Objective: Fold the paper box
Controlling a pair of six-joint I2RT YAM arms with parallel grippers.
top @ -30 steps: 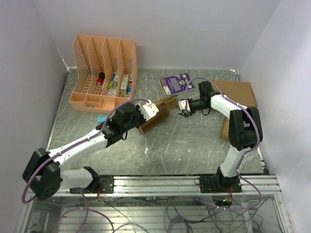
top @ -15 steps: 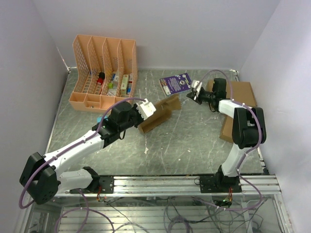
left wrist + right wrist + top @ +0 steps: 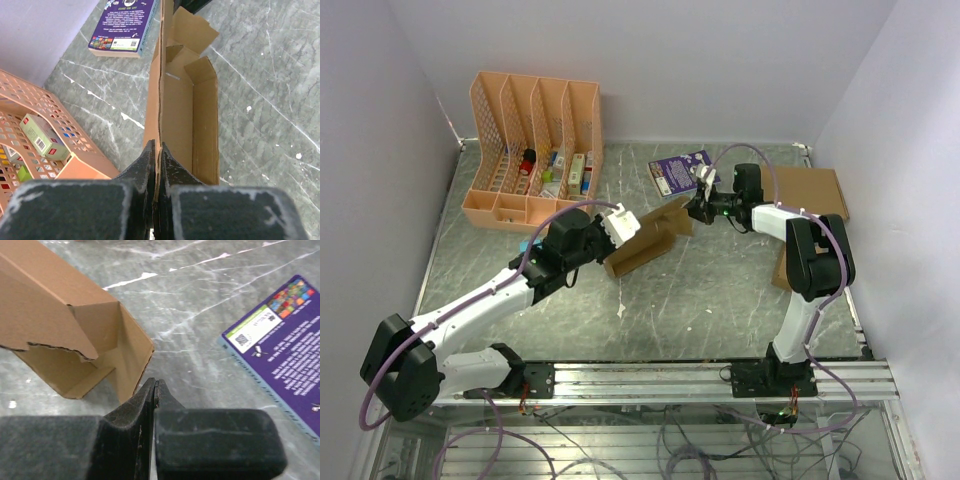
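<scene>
The paper box (image 3: 645, 238) is a slim brown carton held up open-sided above the table, its far end flaps loose. My left gripper (image 3: 623, 226) is shut on the near end of one long side wall of the paper box (image 3: 180, 115); the wall edge runs up between its fingertips (image 3: 149, 155). My right gripper (image 3: 696, 207) is shut with nothing between its jaws, hovering just off the far end of the paper box (image 3: 75, 335), right beside a flap corner; whether it touches the cardboard I cannot tell.
A purple booklet (image 3: 683, 171) lies behind the box, right of it in the right wrist view (image 3: 282, 340). A pink file organiser (image 3: 532, 150) with small items stands at the back left. A larger flat cardboard box (image 3: 810, 195) lies at the right wall.
The right gripper closed from open, swung out toward the back right, then came back to the box's far end. The left gripper kept its hold, and the box shifted slightly.
</scene>
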